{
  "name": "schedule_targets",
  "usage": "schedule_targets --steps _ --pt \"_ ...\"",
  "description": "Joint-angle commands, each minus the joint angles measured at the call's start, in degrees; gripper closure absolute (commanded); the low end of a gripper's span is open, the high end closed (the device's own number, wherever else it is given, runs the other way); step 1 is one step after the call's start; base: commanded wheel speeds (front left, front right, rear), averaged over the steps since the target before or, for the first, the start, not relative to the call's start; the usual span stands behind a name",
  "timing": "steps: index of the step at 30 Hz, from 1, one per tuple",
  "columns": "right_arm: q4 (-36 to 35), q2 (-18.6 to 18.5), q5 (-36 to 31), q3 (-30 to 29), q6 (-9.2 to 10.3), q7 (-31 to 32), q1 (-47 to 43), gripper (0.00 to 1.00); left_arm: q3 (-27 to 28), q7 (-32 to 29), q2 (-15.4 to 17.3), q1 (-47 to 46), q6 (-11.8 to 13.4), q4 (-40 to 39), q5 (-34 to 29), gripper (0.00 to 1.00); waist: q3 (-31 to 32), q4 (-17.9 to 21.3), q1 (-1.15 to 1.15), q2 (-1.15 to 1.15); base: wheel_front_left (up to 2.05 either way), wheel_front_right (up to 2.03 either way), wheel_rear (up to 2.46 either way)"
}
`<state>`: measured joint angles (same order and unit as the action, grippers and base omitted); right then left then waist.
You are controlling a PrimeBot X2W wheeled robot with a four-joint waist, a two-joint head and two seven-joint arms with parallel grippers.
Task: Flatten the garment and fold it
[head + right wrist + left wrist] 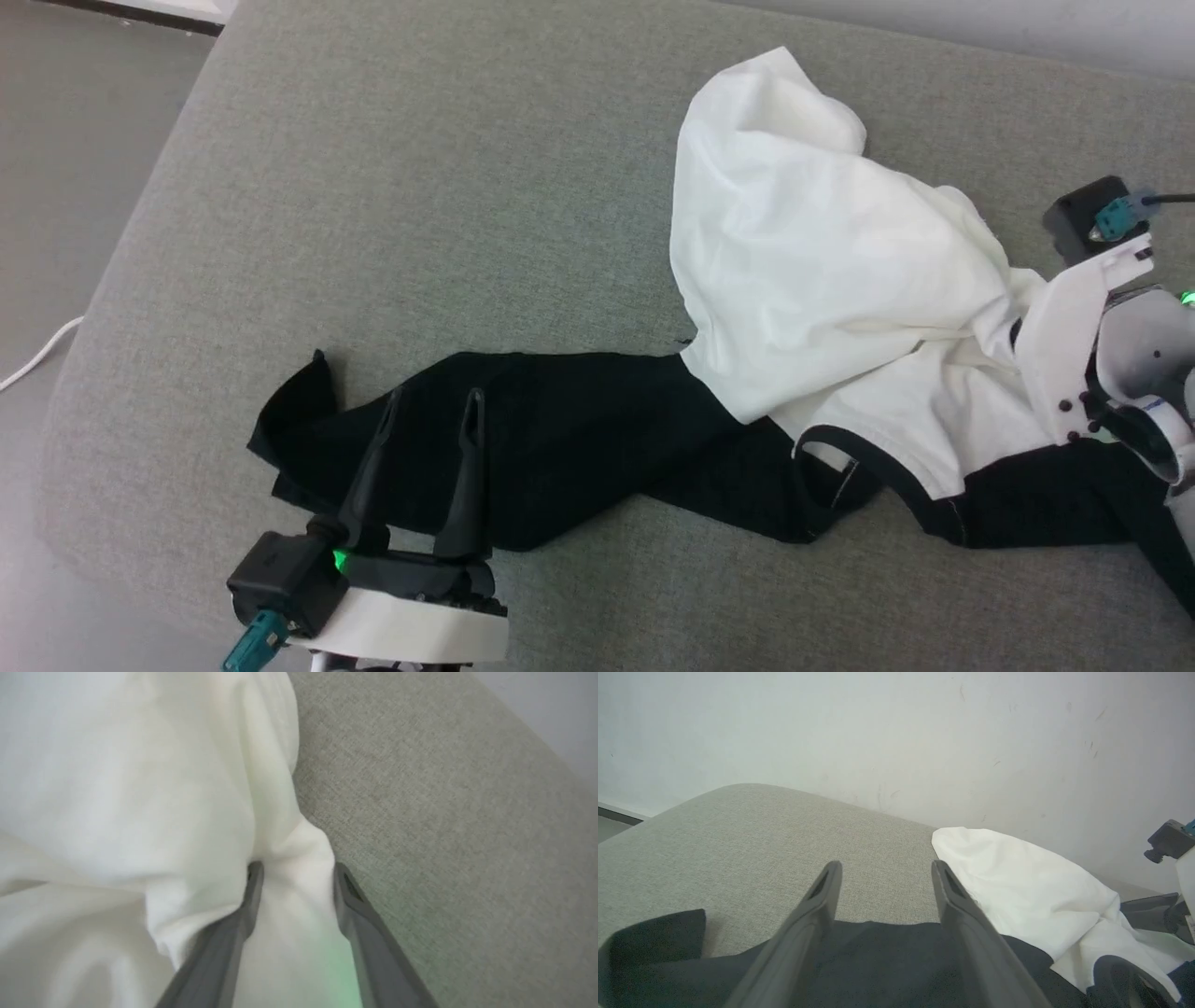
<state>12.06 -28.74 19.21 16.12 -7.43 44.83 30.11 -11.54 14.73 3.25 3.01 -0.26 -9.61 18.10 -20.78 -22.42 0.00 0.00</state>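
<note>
Garment (822,280), just one, lies crumpled under left gripper (431,397) and right gripper (295,868).

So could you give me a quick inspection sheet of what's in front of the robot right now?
Surface: grey woven cushion.
Job's things: garment crumpled, its white cloth heaped, black sleeve stretched left.
Clutter: nothing seen.
Grippers: left gripper open over the black sleeve; right gripper jaws apart with a white fold between them.
Cables: white cable on the floor, at left.
Surroundings: pale wall, grey floor.
</note>
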Motion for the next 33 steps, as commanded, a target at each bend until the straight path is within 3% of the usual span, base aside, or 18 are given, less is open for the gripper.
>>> schedule_targets --steps 1,7,10,17,20,21,22,23,24,33 --pt "0.5 0.0 0.0 1.2 -0.06 0.1 -1.6 1.0 0.1 0.3 -0.3 -1.4 -0.4 0.3 0.3 0.0 0.4 0.7 0.0 0.0 0.0 0.0 0.0" --pt "-1.5 -0.5 -3.7 -2.0 -0.06 -8.1 2.0 1.0 0.8 0.3 -0.3 -1.3 -0.5 0.5 0.0 0.0 2.3 3.0 0.0 0.0 0.0 0.0 0.0" --pt "-2.0 -1.4 -7.0 -6.9 -0.06 -11.7 2.9 1.0 0.9 0.3 -0.3 -1.1 -0.6 0.3 -0.1 0.0 2.7 3.8 0.0 0.0 0.0 0.0 0.0" --pt "-1.7 -3.1 -14.3 -16.8 -0.06 -11.7 -1.3 1.0 0.5 0.3 -0.3 -0.9 -0.8 0.1 -0.1 0.0 1.9 4.1 0.0 0.0 0.0 0.0 0.0" --pt "-1.4 -1.8 -16.7 -20.3 -0.06 -11.4 -4.3 1.0 0.5 0.3 -0.3 -0.9 -0.8 0.2 0.0 0.0 1.3 4.0 0.0 0.0 0.0 0.0 0.0" --pt "-1.3 -0.9 -17.1 -21.2 -0.06 -11.5 -5.0 0.87 0.6 0.3 -0.3 -1.0 -0.9 0.3 0.0 0.0 1.1 3.9 0.0 0.0 0.0 0.0 0.0" --pt "-1.3 -0.1 -17.6 -21.9 -0.06 -11.6 -5.5 0.81 0.6 0.3 -0.3 -1.1 -0.9 0.3 -0.1 0.0 1.0 4.0 0.0 0.0 0.0 0.0 0.0" --pt "-1.3 0.7 -18.0 -22.2 -0.06 -11.9 -5.9 0.33 0.7 0.3 -0.3 -1.1 -0.9 0.4 -0.1 0.0 0.9 4.0 0.0 0.0 0.0 0.0 0.0" --pt "-1.5 1.4 -18.3 -22.3 -0.06 -12.2 -6.1 0.0 0.8 0.3 -0.3 -1.2 -0.9 0.5 -0.1 0.0 0.9 4.1 0.0 0.0 0.0 0.0 0.0" --pt "-7.3 7.7 -18.2 -22.2 -0.06 -22.6 -4.4 0.0 1.4 0.3 0.2 -1.1 -0.8 0.4 -0.9 0.0 3.8 6.7 0.0 0.0 0.0 0.0 0.0"
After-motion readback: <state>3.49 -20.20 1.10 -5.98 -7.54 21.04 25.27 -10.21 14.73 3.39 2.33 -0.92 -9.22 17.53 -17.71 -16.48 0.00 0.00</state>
